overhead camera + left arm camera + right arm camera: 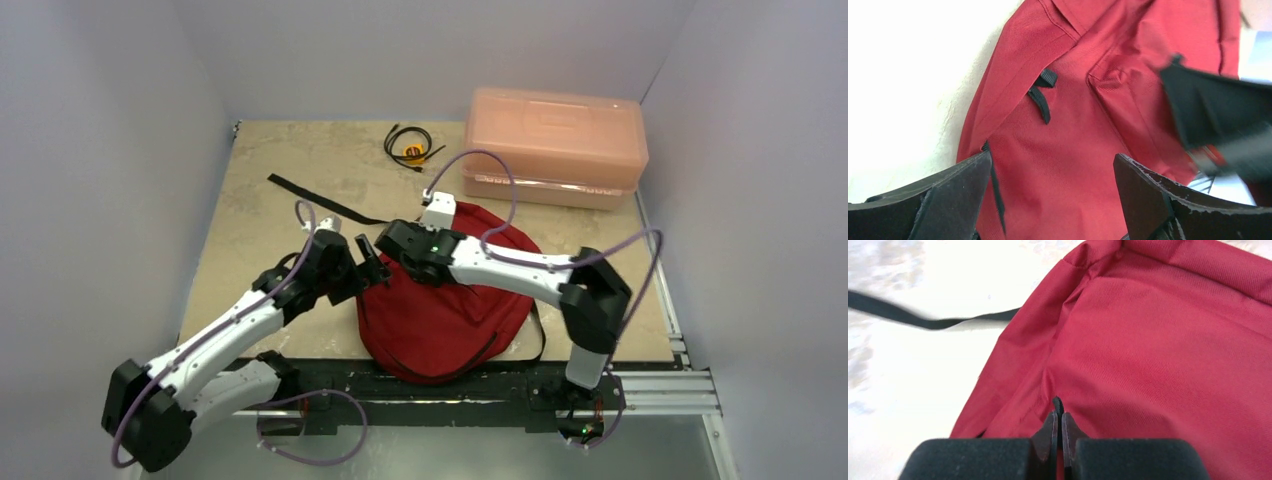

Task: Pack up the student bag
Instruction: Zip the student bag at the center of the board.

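Apparently for unzipping, a black tab on the bag is pinched in the closed right gripper, while the left gripper is held wide open, empty, just above the fabric.

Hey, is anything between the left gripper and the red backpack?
Nothing visible. The left gripper hangs open directly over the student bag, with only its red fabric and black straps below its jaws. The right gripper, shut on the bag, sits off to the side.
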Motion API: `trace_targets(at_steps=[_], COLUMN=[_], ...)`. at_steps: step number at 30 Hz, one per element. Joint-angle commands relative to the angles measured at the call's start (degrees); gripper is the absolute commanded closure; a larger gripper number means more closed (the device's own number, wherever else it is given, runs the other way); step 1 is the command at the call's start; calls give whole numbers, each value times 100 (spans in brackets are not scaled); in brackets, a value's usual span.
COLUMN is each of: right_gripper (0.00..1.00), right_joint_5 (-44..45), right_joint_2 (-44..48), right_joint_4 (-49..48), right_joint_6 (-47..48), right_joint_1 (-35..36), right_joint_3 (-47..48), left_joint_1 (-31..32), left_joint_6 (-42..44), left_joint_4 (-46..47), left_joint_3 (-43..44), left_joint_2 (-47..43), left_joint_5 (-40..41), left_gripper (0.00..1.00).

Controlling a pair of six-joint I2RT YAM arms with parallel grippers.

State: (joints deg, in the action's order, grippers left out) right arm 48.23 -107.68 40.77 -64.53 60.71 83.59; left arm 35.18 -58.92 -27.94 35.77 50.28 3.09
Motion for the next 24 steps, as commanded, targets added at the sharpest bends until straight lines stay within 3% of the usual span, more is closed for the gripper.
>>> trace_targets(at_steps=[1, 3, 5, 10, 16, 20, 24], right_gripper=[100, 100, 100, 100, 100, 100, 100], right_joint_5=[-597, -866, -993, -694, -504, -357, -301], right_joint_2=[1515, 1897, 2038, 2251, 2336, 2275, 2503], right_joint_4=[-1844, -2801, -3159, -3146, -2799, -2209, -1728], right_joint_6=[897, 1137, 1096, 924, 590, 18, -354], right_joint_1=[46, 46, 38, 45, -15, -55, -215], right_joint_3=[-1126, -1818, -2105, -2284, -2278, -2255, -2610], left_joint_1=[-184, -190, -188, -210, -248, -336, -340], left_joint_6=[123, 47, -36, -258, -67, 68, 82], left_joint_4=[584, 620, 628, 825, 1793, 2359, 2703], left_joint_3=[598, 823, 1023, 1127, 856, 849, 590], left_joint_2=[914, 1256, 1617, 1940, 2195, 2861, 3281], left_joint_5=[-891, -999, -1103, -1156, -788, -1041, -901], left_gripper=[6, 5, 5, 5, 3, 33, 43])
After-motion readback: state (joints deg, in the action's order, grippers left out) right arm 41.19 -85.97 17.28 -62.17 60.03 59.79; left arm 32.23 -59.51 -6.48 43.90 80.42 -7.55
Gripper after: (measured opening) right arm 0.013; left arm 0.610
